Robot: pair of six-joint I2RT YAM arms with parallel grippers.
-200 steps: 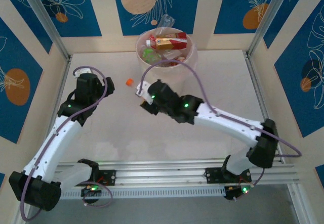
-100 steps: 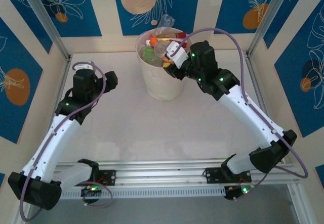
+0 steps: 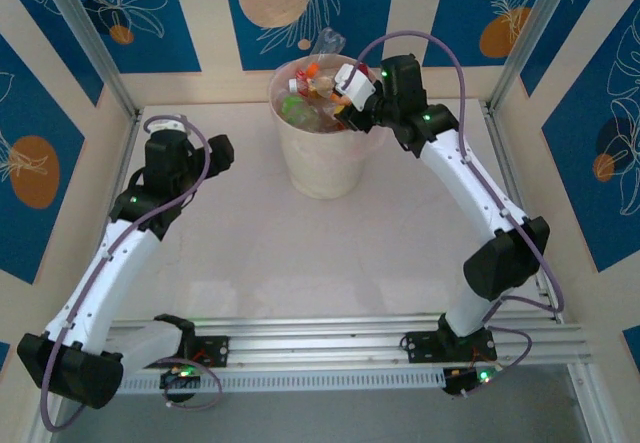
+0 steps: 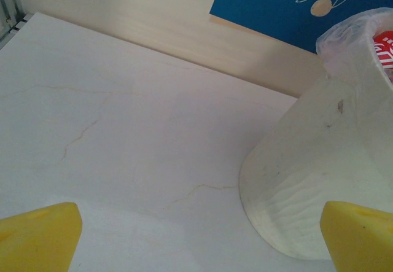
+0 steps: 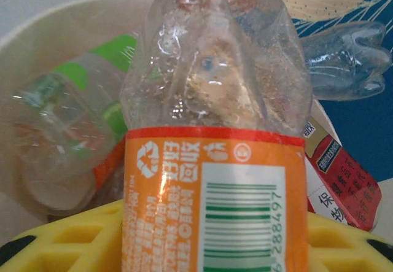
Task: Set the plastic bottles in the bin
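The right gripper (image 5: pixel 215 238) is clamped on a small clear plastic bottle with an orange label (image 5: pixel 212 180). Its yellow pads (image 5: pixel 67 241) press either side of the label's lower part, and the neck points away from the fingers. Just beyond and below the fingertips lies the open mouth of the tall round cream-white bin (image 5: pixel 58 29). It is already heaped with other things: a clear bottle with a green label (image 5: pixel 92 94) ahead and to the left of the fingers, a red printed carton (image 5: pixel 341 186) to their right, and a crumpled clear bottle (image 5: pixel 344 63) farther off.

From above, the held bottle hangs over the bin's mouth, so the step in hand looks like the drop. The next move calls only for parting the fingers; with the heap so high, the bottle could roll off towards the rim.

The left gripper (image 4: pixel 199 247) holds nothing, its yellow fingertips (image 4: pixel 40 238) spread wide. Bare white table (image 4: pixel 123 131) lies between and beyond them, and the bin's wall stands ahead of the right-hand tip.
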